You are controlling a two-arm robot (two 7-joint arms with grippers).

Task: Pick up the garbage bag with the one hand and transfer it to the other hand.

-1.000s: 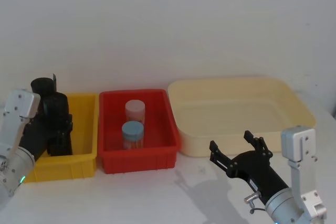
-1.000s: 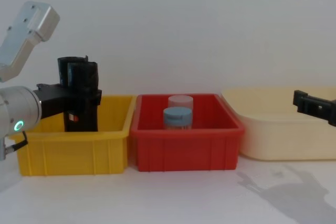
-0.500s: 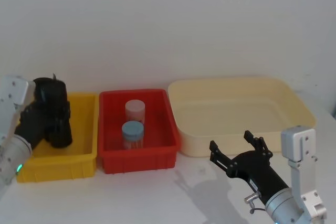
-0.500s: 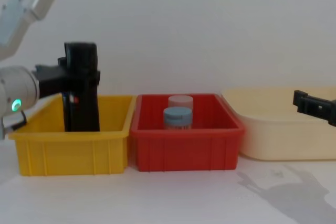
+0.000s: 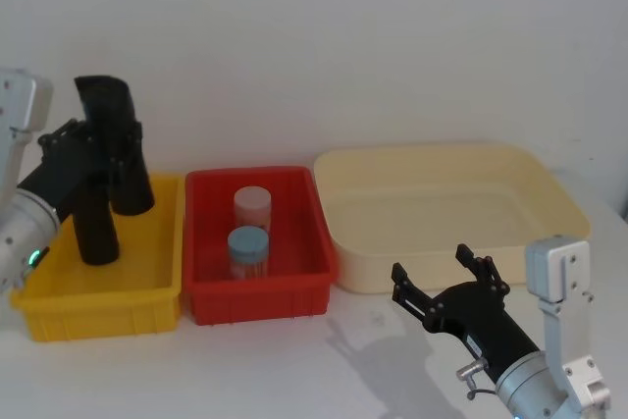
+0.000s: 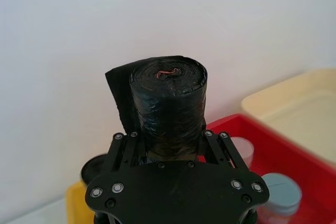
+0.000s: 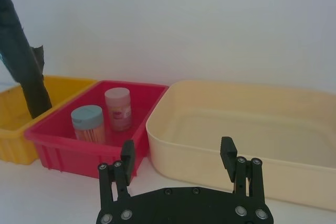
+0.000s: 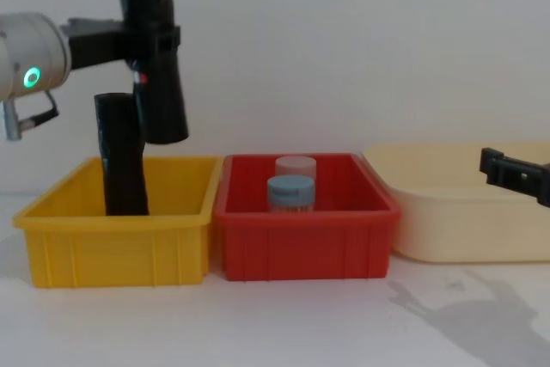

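I see the garbage bag (image 8: pixel 163 109), a glossy black roll, hanging in the air over the yellow bin (image 8: pixel 112 242) at the far left. It is tilted, with its upper end leaning left. On my left wrist feed a loose flap shows beside that upper end. The left pincer (image 8: pixel 153 39), black on a silver arm with a green ring, is clamped across the roll's upper half. The right pincer (image 5: pixel 439 277) sits low at the near right in front of the cream tub (image 5: pixel 549 193), fingers spread and holding nothing.
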